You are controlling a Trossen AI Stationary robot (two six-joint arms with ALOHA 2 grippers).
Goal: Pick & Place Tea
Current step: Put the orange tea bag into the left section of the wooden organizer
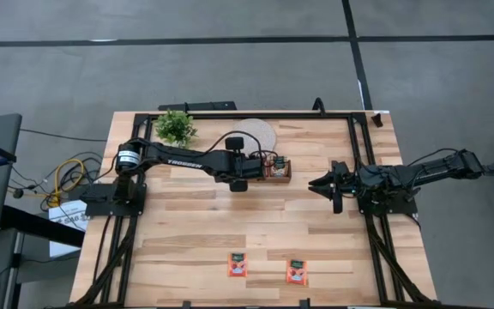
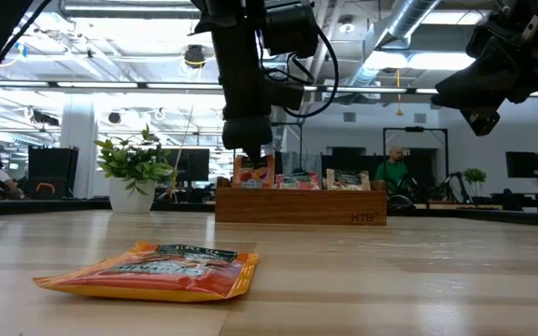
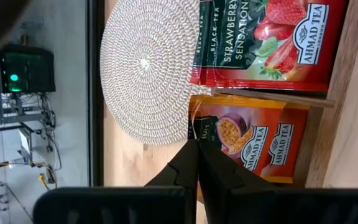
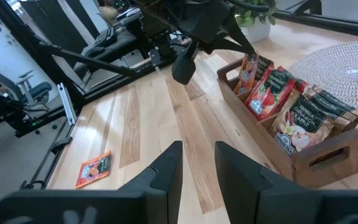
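The brown three-part tray (image 1: 280, 177) stands mid-table with tea sachets upright in its compartments. An orange sachet (image 3: 253, 143) is in the end compartment, red ones (image 3: 260, 43) in the middle one. My left gripper (image 3: 196, 144) reaches to the tray from the table's left, slanting down, shut on the orange sachet. Two orange sachets (image 1: 237, 265) (image 1: 296, 272) lie flat near the table's front edge. My right gripper (image 1: 316, 183) waits open to the right of the tray, above the table, with nothing between its fingers (image 4: 166, 168). My left gripper pinches the orange sachet's top edge (image 3: 194, 127) between its two fingertips, slanting down from the table's left. The sachet stands upright in the tray's end compartment (image 4: 247, 68), its lower part inside the tray.
A round woven white disc (image 1: 256, 133) lies just behind the tray, and a small potted plant (image 1: 176, 127) stands at the far left. Bare wood stretches between the tray and the two flat sachets. People sit in the room beyond the table.
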